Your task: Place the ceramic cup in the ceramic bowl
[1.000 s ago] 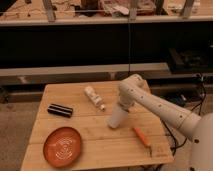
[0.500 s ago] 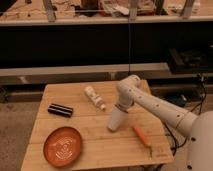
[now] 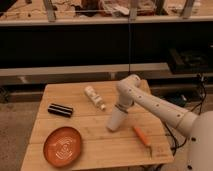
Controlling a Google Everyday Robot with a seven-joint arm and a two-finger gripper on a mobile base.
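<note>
- The gripper [image 3: 120,111] is reaching down over the middle of the wooden table [image 3: 100,150]; its fingers are merging with the pale object below, so whether they are apart or clamped cannot be told.
- The cup [image 3: 114,120] is sitting directly beneath the gripper, tilting slightly, its top end hidden against the wrist; whether it is touching the tabletop or being lifted is unclear.
- The bowl [image 3: 62,145] is lying at the table's front left corner, well apart from the cup, showing pale concentric marks at its centre.
- The arm [image 3: 155,106] is entering from the right, its base being cut off by the frame edge.
- A white bottle [image 3: 94,97] is lying on its side behind the cup; its label is showing no readable writing.
- A black, bar-shaped object [image 3: 60,110] is lying left of the bottle, its kind hard to make out.
- An orange, stick-like item [image 3: 141,135] is lying just right of the cup.
</note>
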